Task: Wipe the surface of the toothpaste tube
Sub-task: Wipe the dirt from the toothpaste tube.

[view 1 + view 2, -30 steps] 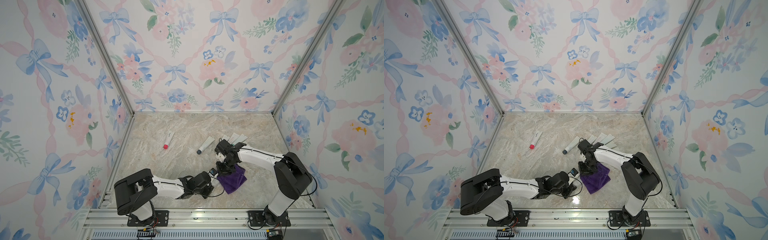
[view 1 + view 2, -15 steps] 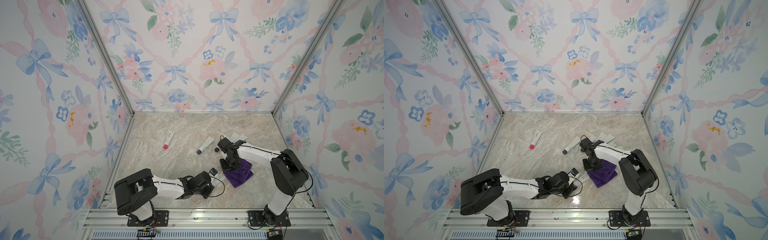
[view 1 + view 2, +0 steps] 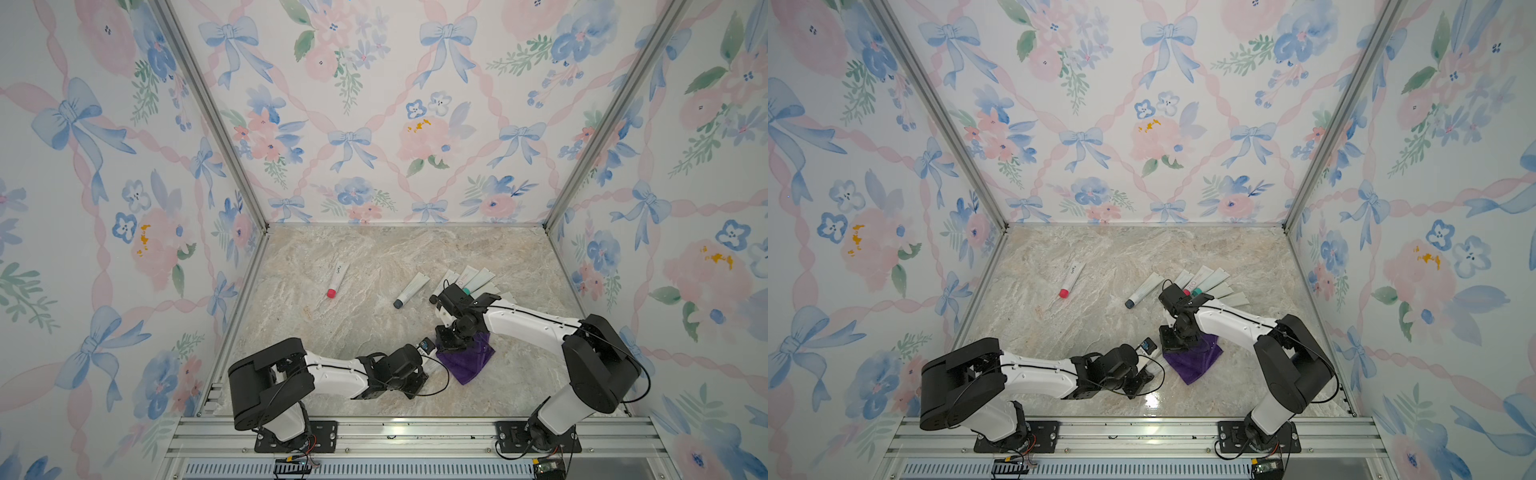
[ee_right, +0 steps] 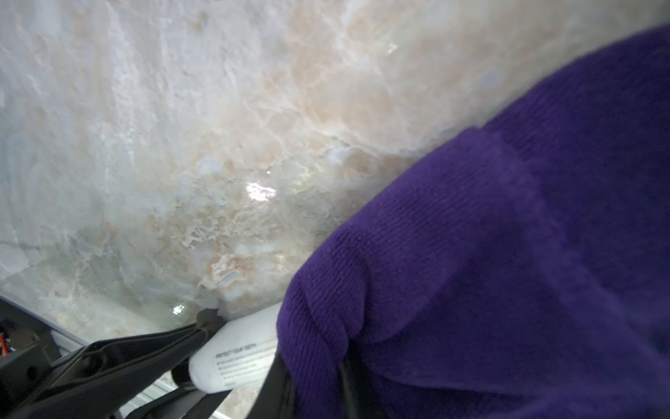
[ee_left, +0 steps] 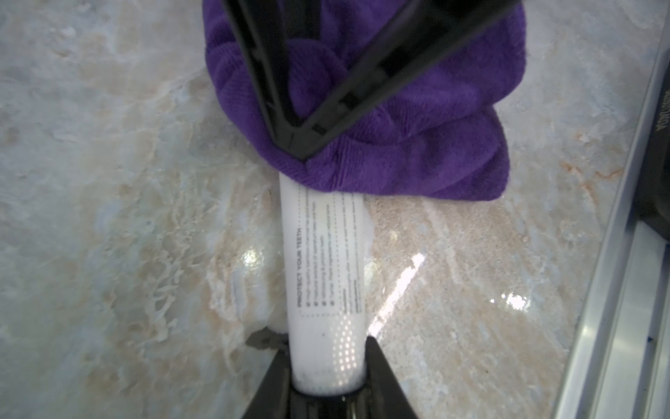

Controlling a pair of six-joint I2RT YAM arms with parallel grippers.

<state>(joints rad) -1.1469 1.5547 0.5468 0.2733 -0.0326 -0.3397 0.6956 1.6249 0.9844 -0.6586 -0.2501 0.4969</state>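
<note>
A white toothpaste tube (image 5: pixel 326 261) with black print lies low over the marble floor, and my left gripper (image 5: pixel 328 348) is shut on its near end. A purple cloth (image 5: pixel 398 127) covers the tube's far end. My right gripper (image 5: pixel 302 150) is shut on the cloth and presses it down on the tube. In the right wrist view the cloth (image 4: pixel 489 254) bunches round the right gripper (image 4: pixel 311 384) and overlaps the tube (image 4: pixel 239 348). In both top views the cloth (image 3: pixel 469 361) (image 3: pixel 1192 361) sits at front centre under the right gripper (image 3: pixel 451 338).
A red-capped tube (image 3: pixel 337 280) and a dark-capped tube (image 3: pixel 411 291) lie mid-floor. Several more tubes (image 3: pixel 469 278) fan out behind the right arm. An aluminium rail (image 3: pixel 374 428) runs along the front edge. Floral walls close in three sides.
My right gripper dragged the cloth away along the tube to the right, then came back toward the left gripper. The left arm and the tube stayed still.
</note>
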